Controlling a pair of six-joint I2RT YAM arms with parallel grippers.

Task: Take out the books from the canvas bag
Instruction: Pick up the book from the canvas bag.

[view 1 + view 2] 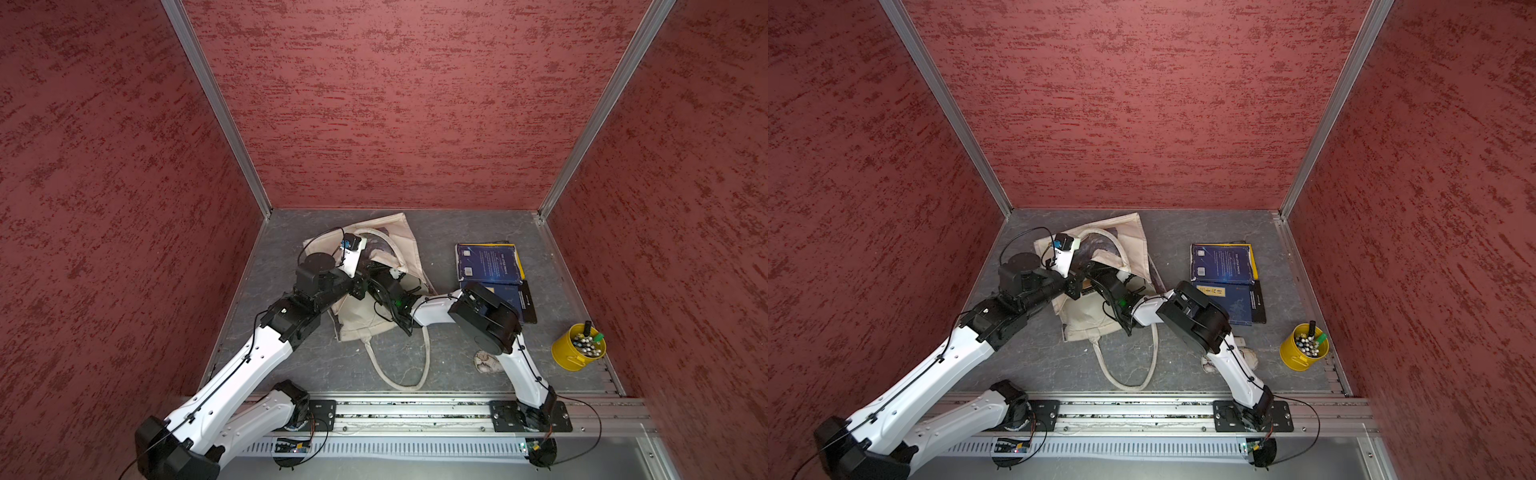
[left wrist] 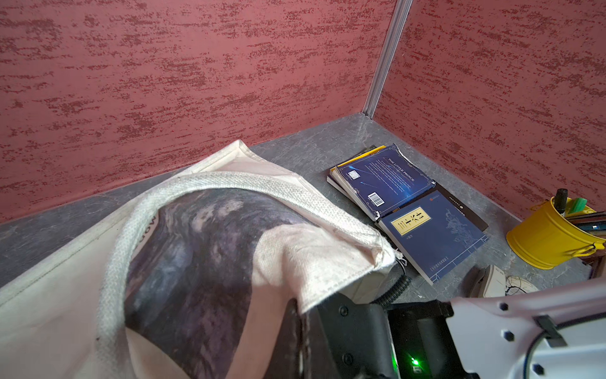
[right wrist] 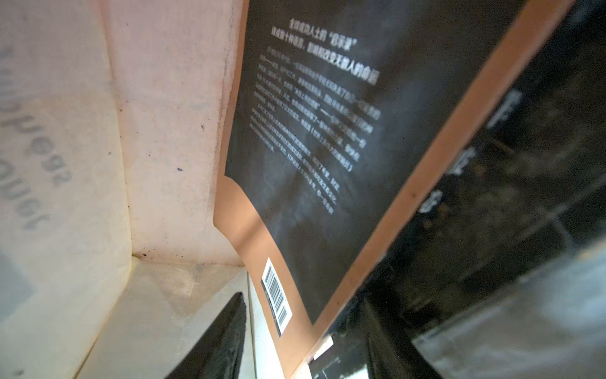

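Book (image 3: pixel 328 147), inside canvas bag (image 3: pixel 164 131), between jaws of right pincer (image 3: pixel 303 305)

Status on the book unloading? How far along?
Done: several books lie out on the table, beside the canvas bag. In hand: left gripper pinches the bag's mouth up; right gripper is inside at a brown-and-black book. Left: pull that book out; more inside cannot be seen.

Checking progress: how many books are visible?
5: Little Prince book atop yellow book; blue labelled book atop black book; brown-and-black book inside canvas bag. More may be hidden.
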